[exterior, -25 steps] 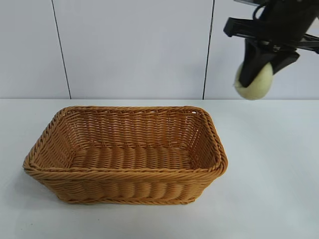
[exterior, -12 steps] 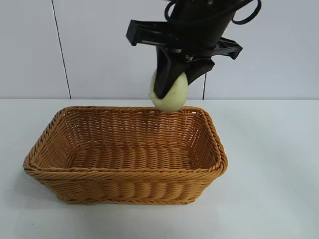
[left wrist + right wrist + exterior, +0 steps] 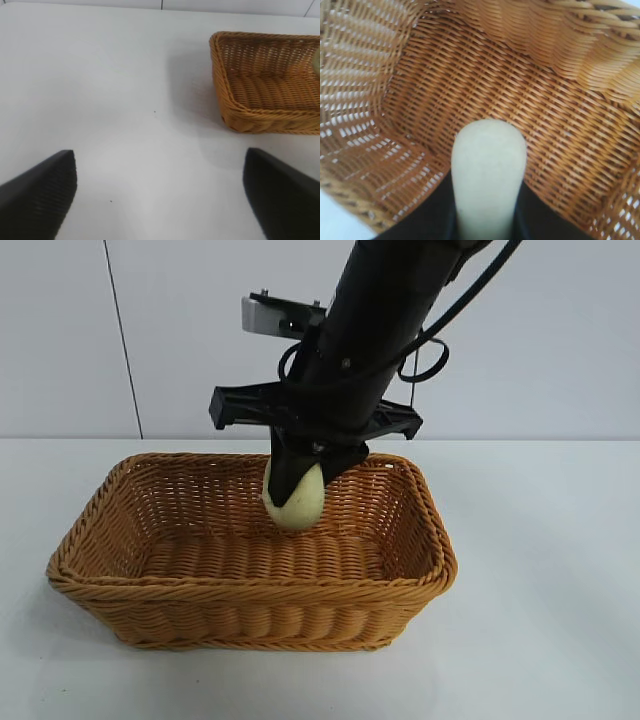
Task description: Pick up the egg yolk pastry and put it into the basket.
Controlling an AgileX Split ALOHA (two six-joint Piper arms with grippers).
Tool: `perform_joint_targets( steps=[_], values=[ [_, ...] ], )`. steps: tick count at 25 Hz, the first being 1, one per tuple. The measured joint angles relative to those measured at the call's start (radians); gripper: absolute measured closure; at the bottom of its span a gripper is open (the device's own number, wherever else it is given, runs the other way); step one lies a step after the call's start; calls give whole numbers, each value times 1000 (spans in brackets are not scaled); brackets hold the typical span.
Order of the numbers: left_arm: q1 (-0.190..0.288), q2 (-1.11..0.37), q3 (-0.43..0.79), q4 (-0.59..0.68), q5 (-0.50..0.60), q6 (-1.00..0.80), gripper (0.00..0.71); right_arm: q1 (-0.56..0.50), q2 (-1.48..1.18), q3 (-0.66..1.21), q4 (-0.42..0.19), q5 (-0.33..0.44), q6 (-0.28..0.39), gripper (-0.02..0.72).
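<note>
Holding the egg yolk pastry (image 3: 294, 502) clamped between its fingers, my right gripper (image 3: 305, 475) hangs at the centre of the exterior frame, inside the basket (image 3: 120, 585), with the pastry just above the woven floor near the back wall. My left gripper (image 3: 160, 192) sits parked over bare table (image 3: 100, 90), fingers wide apart, basket at its upper right.

The right arm reaches steeply down from the upper right, wrist bent so the right gripper (image 3: 296, 492) points down, its two dark fingers (image 3: 285, 480) closed on a pale lump. The left gripper (image 3: 160, 192) (seen only by its own fingertips) sits low and level, its fingers spread wide apart, holding nothing.
</note>
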Motion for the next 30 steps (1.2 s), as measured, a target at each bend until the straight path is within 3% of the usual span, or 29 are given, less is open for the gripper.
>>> perform_joint_targets(
  steps=[4, 6, 9, 11, 15, 24, 27, 30],
  values=[
    [0, 0, 0, 0, 0, 0, 14, 0, 4, 0, 6, -2, 0, 518],
    [0, 0, 0, 0, 0, 0, 14, 0, 4, 0, 7, -2, 0, 412],
    [0, 0, 0, 0, 0, 0, 14, 0, 4, 0, 9, 1, -3, 148],
    [0, 0, 0, 0, 0, 0, 14, 0, 4, 0, 9, 4, -5, 62],
    [0, 0, 0, 0, 0, 0, 14, 1, 4, -32, -25, 107, -7, 17],
    [0, 0, 0, 0, 0, 0, 14, 1, 4, -329, -201, 498, 38, 8],
    [0, 0, 0, 0, 0, 0, 14, 1, 4, -410, -234, 566, 54, 8],
    [0, 0, 0, 0, 0, 0, 14, -15, 3, -442, -250, 587, 62, 8]
  ],
)
